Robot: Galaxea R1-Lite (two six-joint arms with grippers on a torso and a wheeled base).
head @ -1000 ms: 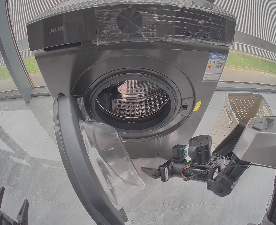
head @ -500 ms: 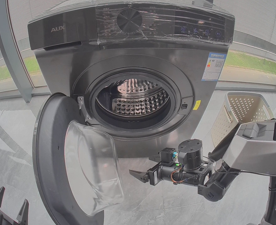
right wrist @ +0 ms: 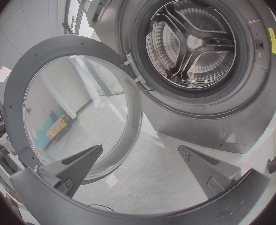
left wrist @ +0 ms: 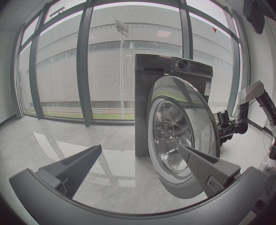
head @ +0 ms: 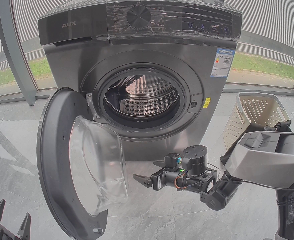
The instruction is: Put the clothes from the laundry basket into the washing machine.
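Right gripper (head: 146,173): jaws apart, nothing between them, held level a little above the floor (head: 173,214).

Change over the last second: the door (head: 53,150) had stood edge-on close ahead of the fingertips and swung wide on its hinge. It then stood ahead of the gripper, with bare floor between them and no contact. The gripper also drifted slightly toward the door (the head camera shifted too, so part of that was only apparent).

Judgement: the opening step looked finished and the mouth stood unobstructed. Loading had not begun.

Door: dark grey ring round a deep bowl of clear glass (head: 97,164), smooth, bulging toward the gripper.

Up and to one side of the fingertips was the washing machine (head: 70,67). Its cabinet was brushed dark grey, and the control strip lay under wrinkled clear film. The drum (right wrist: 191,44) was bright steel, dimpled and perforated, with three raised ribs.

Behind the wrist stood the laundry basket (head: 253,109), well apart. It was beige plastic with rounded corners and walls pierced by small holes. Whether clothes lay in it could not be told, because the right arm crossed its near side.

Floor: polished grey stone, reflective.

Left gripper (head: 13,210): jaws apart, empty, low, beyond the door and well apart from the right one.
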